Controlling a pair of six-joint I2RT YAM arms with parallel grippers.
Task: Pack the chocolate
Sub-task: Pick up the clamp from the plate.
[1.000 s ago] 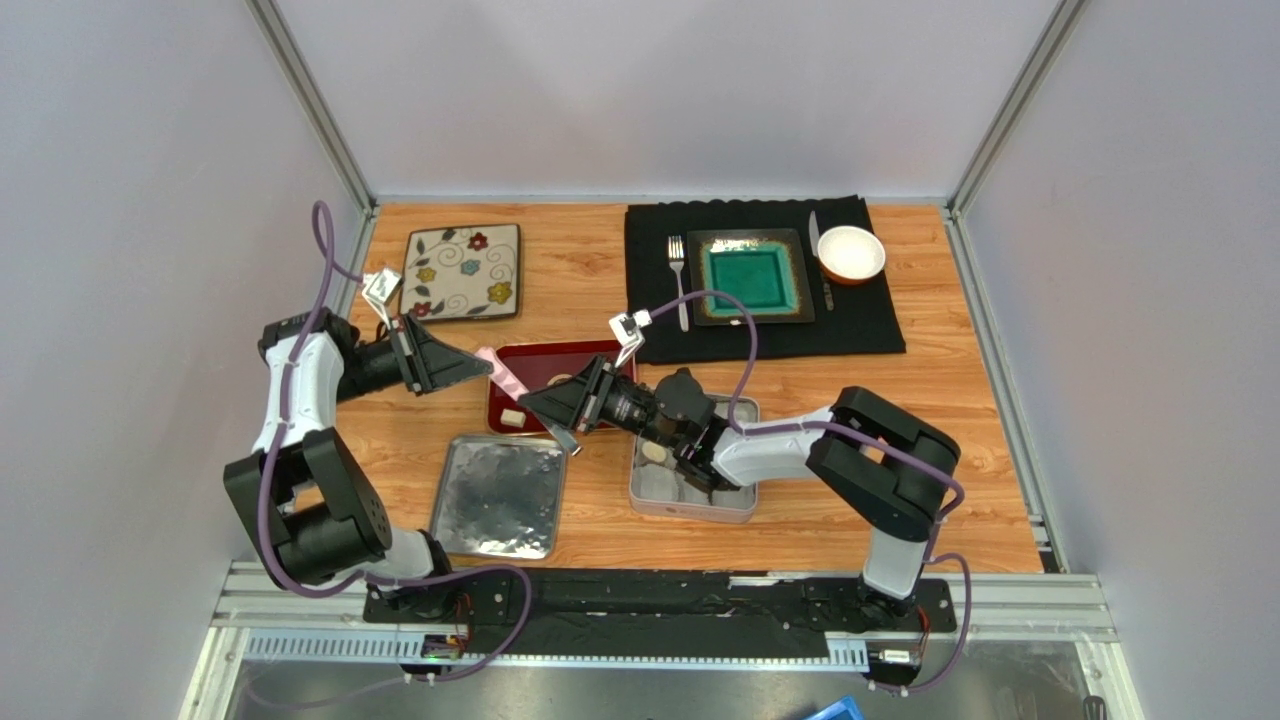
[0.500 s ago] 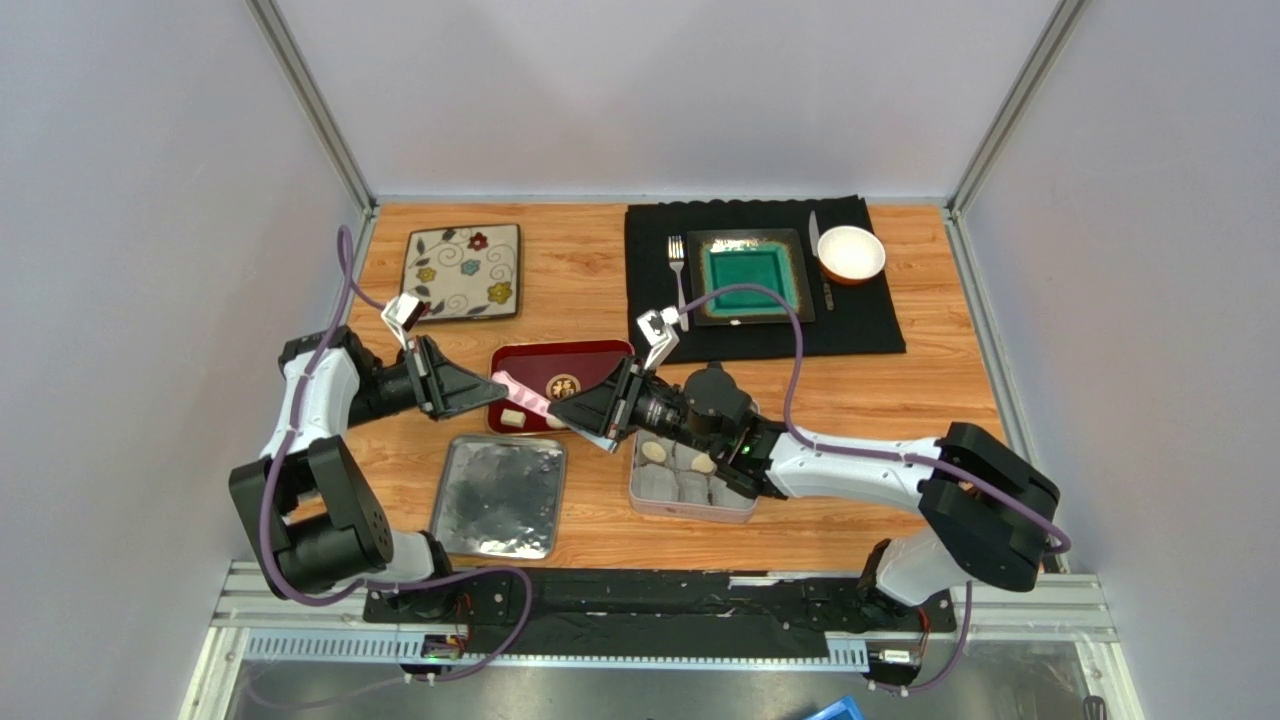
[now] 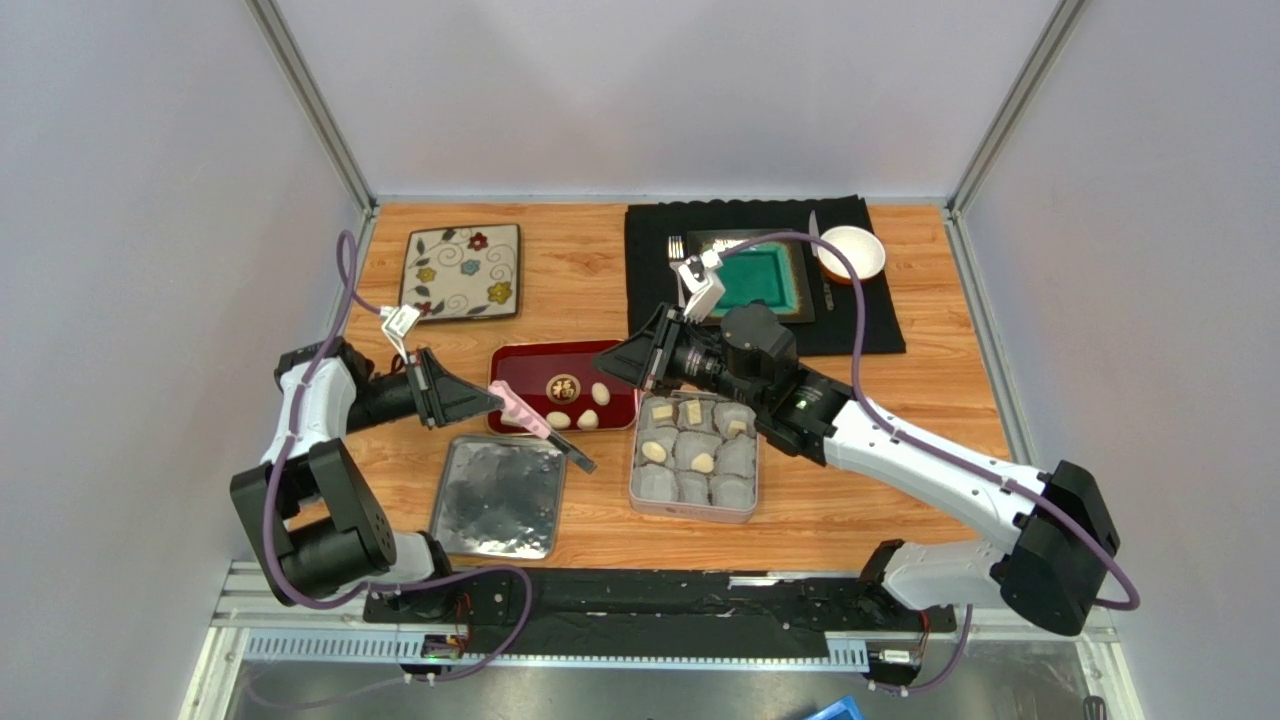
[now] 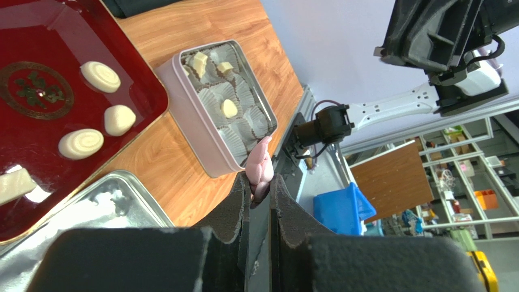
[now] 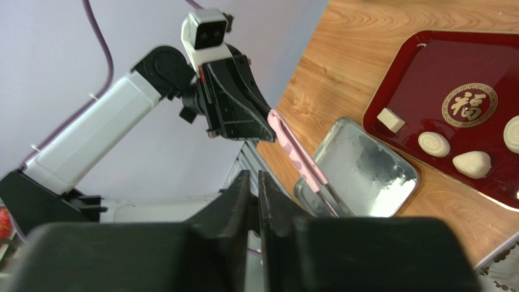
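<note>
Top external, pink tongs point(image 3: 514, 402) crossing above red tray point(image 3: 526, 372) rim, not touching

The table point(image 3: 932, 390) is varnished wood with a soft sheen over the grain. The red tray point(image 3: 526, 368) looks lacquered, glossy enough to throw reflections. The chocolates point(image 4: 101, 76) on it are smooth, matt cream. The tin point(image 3: 691, 512) is thin satin metal, lined with white crinkled paper cups point(image 4: 243, 121). The lid point(image 3: 501, 495) is dull, smudgy bare metal. The pink tongs point(image 5: 298, 152) look like smooth plastic. The left gripper point(image 4: 261, 182) has matt black, faintly grainy fingers point(image 4: 292, 213). The placemat point(image 3: 872, 323) is black cloth and the green plate point(image 3: 766, 278) is shiny glaze.
</note>
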